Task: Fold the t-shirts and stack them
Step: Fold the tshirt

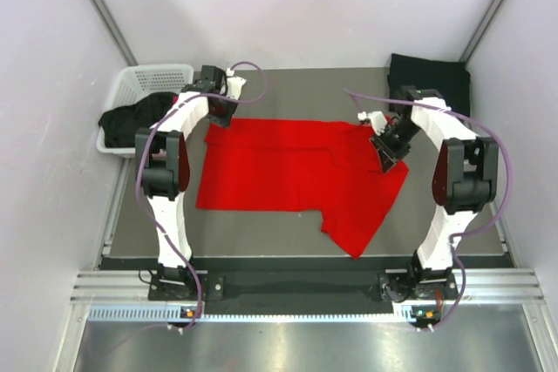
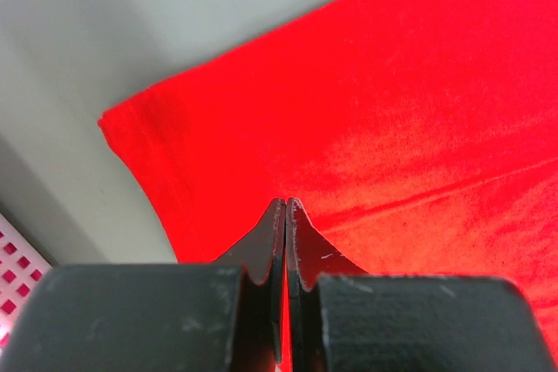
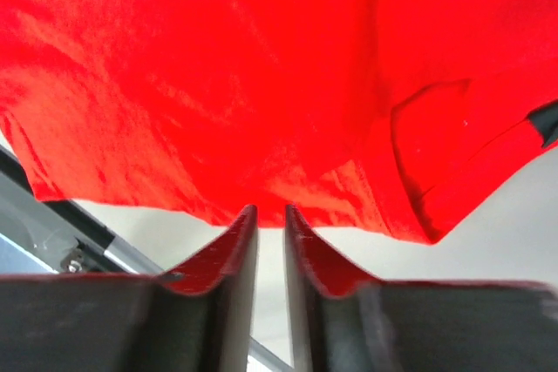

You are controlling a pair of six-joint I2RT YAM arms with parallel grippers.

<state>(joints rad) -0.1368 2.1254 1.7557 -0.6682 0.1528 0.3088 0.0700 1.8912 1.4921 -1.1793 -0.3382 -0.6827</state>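
arms (image 1: 171,215): white links, black joints | cables (image 1: 247,64): purple | left pincer (image 2: 285,204): black

Spread t-shirt (image 1: 279,172) centred on table (image 1: 296,84), basket (image 1: 157,76) far left holding crumpled t-shirt (image 1: 131,119), folded t-shirt (image 1: 436,71) far right

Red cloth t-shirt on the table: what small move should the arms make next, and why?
Probably ease the right fingers forward onto the edge of the plain red cloth t-shirt and close. They stand slightly apart, empty, the hem beyond their tips; the left fingers are shut by its corner.

Basket (image 1: 148,80) obstructs far left; black shirt (image 1: 436,71) far right; table (image 1: 314,93) between passable.
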